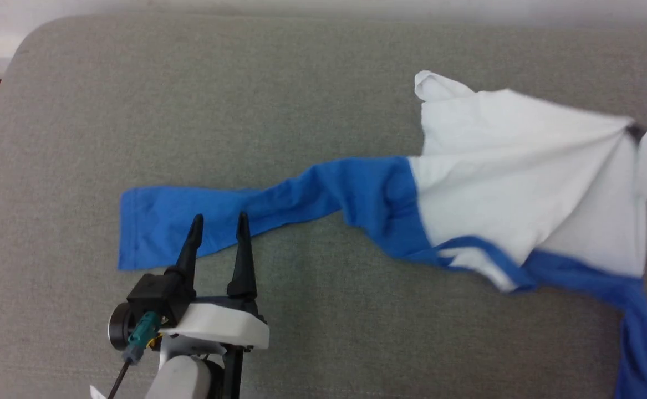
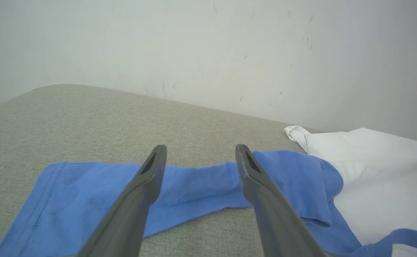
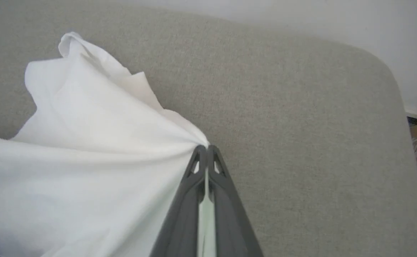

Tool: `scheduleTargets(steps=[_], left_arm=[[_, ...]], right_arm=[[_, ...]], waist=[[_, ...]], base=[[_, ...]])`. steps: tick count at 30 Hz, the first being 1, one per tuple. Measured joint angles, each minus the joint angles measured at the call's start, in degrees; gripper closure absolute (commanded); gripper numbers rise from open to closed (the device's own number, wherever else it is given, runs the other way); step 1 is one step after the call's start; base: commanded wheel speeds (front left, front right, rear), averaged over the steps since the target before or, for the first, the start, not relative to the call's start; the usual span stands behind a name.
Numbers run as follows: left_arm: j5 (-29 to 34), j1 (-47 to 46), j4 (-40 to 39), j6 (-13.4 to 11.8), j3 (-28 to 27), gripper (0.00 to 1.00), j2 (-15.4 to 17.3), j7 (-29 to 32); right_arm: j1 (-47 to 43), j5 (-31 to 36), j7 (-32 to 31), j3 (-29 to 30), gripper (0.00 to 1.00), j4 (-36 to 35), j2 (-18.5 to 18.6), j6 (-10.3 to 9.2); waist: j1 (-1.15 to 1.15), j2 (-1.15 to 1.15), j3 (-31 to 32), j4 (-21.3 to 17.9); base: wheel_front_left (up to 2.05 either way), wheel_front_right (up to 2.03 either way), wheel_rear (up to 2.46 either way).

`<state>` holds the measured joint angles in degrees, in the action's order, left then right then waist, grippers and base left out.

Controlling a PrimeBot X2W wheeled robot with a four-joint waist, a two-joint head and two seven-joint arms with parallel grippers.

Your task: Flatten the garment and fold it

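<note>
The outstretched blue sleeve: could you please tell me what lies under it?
The blue sleeve of the shirt lies on the grey fabric surface, which shows all around it. The patch directly beneath is covered, so anything lying there cannot be seen.

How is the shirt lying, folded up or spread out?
The shirt is spread out but crumpled, not folded. One blue sleeve stretches across the grey cushion, and the right gripper pinches the white part into creases.

The garment [image 1: 523, 183] is soft matt cloth, its white panel creased. The grey cushion [image 1: 301, 83] beneath is coarse woven fabric. My left gripper [image 1: 219, 217] and right gripper [image 3: 203, 148] have smooth dark matt plastic fingers; my wrist shell [image 1: 218, 327] is glossier white plastic
</note>
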<state>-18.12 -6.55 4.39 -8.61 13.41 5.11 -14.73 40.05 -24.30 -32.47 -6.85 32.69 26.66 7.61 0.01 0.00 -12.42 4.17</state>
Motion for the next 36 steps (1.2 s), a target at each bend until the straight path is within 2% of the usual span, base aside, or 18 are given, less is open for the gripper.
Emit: scheduleTargets(steps=[6,12,13,14,16,22,28,32,36], left_arm=[[0.6,-3.3,-0.8,0.6,0.7,0.0,-0.6,0.0],[1.1,-5.6,-0.8,1.1,1.6,0.0,-1.3,0.0],[1.2,-5.7,-0.7,1.1,1.7,0.0,-1.4,0.0],[1.4,-5.8,-0.5,1.1,1.7,0.0,-1.4,0.0],[1.5,-5.9,-0.1,1.3,1.5,0.0,-1.5,0.0],[1.9,-5.8,1.5,1.6,0.1,0.0,-1.5,0.0],[2.0,-2.6,3.0,1.6,-1.9,0.0,-0.9,0.0],[2.0,0.1,3.8,1.6,-2.6,0.0,-0.2,0.0],[1.5,2.0,4.0,1.6,-3.0,0.0,0.4,0.0]], right_arm=[[8.2,3.0,5.0,2.0,1.0,3.0,1.9,0.0],[9.9,4.4,12.8,1.9,1.0,10.8,1.1,0.0],[9.9,4.5,14.2,1.6,0.88,12.0,0.8,-0.01],[9.9,4.4,15.7,1.5,0.62,13.1,0.3,-0.01],[9.7,4.1,18.7,0.7,0.0,15.0,-0.7,-0.01],[7.6,1.0,29.4,-1.7,0.0,16.4,-2.1,0.0],[1.0,0.4,42.8,-1.7,0.0,12.5,-2.9,-0.01],[-6.9,0.8,45.8,0.2,0.0,6.6,-4.5,-0.01],[-17.5,2.5,46.4,2.8,0.0,-2.0,-7.7,-0.01]], waist=[[0.0,0.0,-4.1,1.5],[0.01,0.0,-8.5,3.0],[0.02,0.0,-9.1,3.2],[0.01,0.0,-9.5,3.4],[0.01,0.0,-10.1,3.6],[0.0,0.0,-8.7,3.2],[-0.01,0.0,-4.7,1.7],[-0.02,0.0,-1.0,0.0],[-0.03,0.0,2.8,-2.1]], base=[[0.0,0.0,0.0],[0.0,0.0,0.0],[0.0,0.0,0.0],[0.0,0.0,0.0],[0.0,0.0,0.0],[0.0,0.0,0.0],[0.0,0.0,0.0],[0.0,0.0,0.0],[0.0,0.0,0.0]])
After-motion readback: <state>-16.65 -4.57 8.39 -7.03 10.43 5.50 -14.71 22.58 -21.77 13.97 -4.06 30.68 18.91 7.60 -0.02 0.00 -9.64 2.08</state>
